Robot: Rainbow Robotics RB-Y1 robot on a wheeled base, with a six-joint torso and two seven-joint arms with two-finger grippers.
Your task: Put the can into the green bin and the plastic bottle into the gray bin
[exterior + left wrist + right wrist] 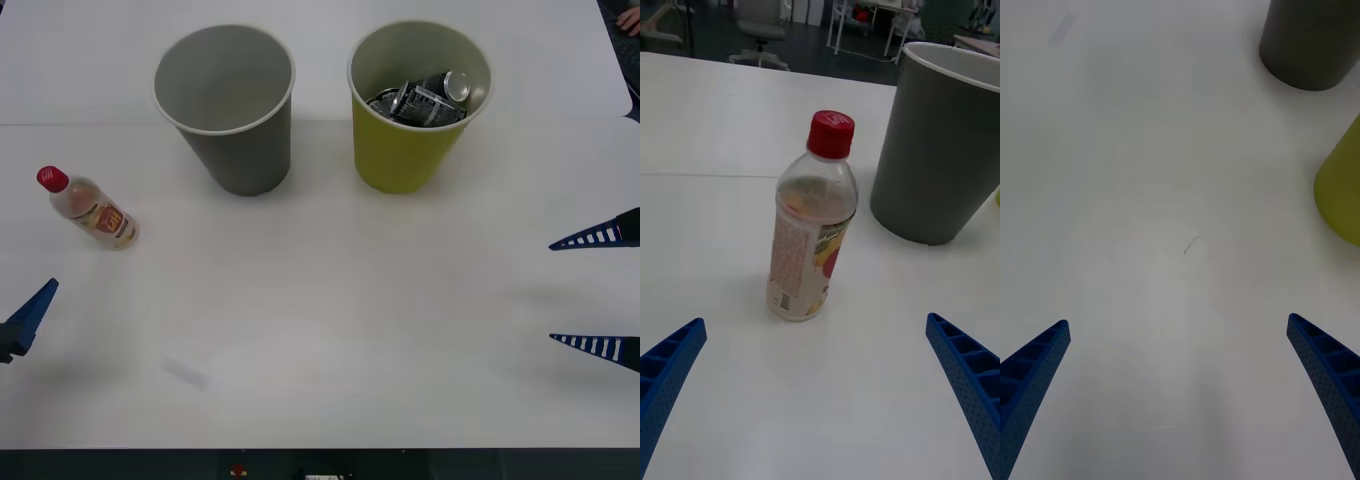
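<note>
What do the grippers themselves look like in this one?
The left gripper and the right gripper each have two bright blue fingers, wedge-shaped and tapering to a point. The fingers are ribbed with open slots and have finely dotted faces. No cables or markings show.

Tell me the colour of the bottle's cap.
Red. The bottle cap shows best in the left wrist view.

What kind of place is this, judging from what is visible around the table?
Probably a lab or office workroom. Past the white table, the left wrist view shows a wheeled office chair and other white desks. The gray bin, green bin and plastic bottle look staged.
</note>
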